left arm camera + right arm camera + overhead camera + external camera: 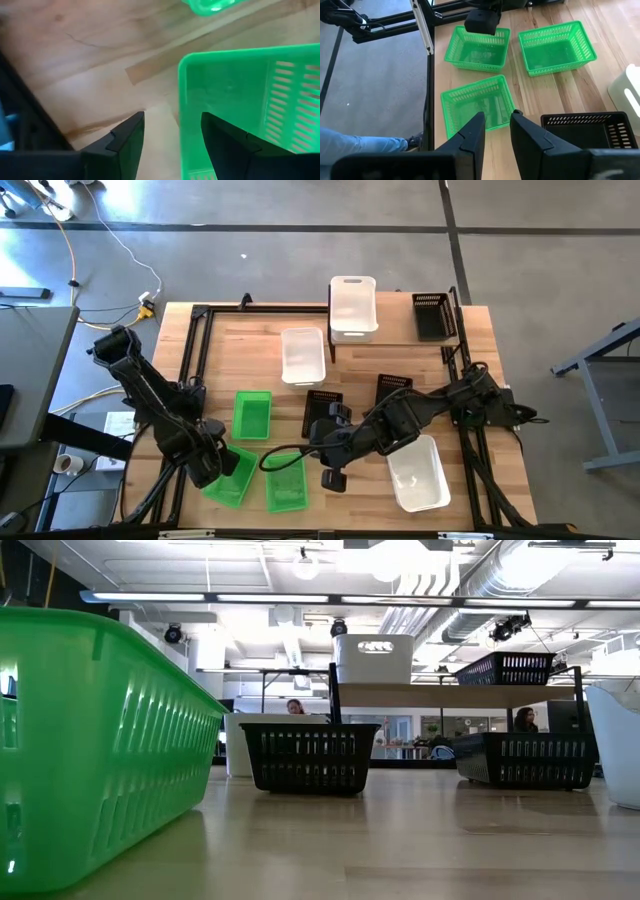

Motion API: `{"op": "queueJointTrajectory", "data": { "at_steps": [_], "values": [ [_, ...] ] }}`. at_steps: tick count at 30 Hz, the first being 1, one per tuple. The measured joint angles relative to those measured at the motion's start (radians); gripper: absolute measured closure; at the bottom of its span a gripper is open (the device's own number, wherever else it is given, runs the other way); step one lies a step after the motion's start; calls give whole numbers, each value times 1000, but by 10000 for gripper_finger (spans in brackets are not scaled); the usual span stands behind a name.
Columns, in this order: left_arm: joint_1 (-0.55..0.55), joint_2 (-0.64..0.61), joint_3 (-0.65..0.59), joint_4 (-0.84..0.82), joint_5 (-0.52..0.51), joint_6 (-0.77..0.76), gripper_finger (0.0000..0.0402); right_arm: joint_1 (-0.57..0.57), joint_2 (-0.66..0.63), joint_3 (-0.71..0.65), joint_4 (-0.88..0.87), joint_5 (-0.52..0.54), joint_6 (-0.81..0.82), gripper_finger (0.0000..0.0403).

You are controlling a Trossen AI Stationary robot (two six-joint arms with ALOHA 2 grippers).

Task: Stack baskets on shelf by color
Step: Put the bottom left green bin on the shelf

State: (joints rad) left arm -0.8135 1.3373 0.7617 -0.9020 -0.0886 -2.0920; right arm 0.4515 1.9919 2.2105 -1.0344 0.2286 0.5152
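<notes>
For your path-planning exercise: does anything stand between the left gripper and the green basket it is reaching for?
Nothing visible does. The left gripper already straddles the wall of the green basket, one finger outside and one inside, jaws open.

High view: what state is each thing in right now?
Left gripper: open, astride a green basket's wall.
Right gripper: open, empty.
Green baskets: three, upright, unstacked, on the table.
Shelf: holds one white basket, one black basket.
</notes>
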Motion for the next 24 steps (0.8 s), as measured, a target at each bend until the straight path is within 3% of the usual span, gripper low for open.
{"op": "queueJointTrajectory", "data": {
  "at_steps": [6, 15, 24],
  "values": [
    [0, 0, -34, 79, 3, -3, 251, 0, 0, 0, 0, 0, 0, 325],
    [0, 0, -38, 123, 1, -2, 390, 0, 0, 0, 0, 0, 0, 325],
    [0, 0, 33, 102, -28, 14, 396, 1, 0, 0, -1, 0, 0, 325]
  ]
}}
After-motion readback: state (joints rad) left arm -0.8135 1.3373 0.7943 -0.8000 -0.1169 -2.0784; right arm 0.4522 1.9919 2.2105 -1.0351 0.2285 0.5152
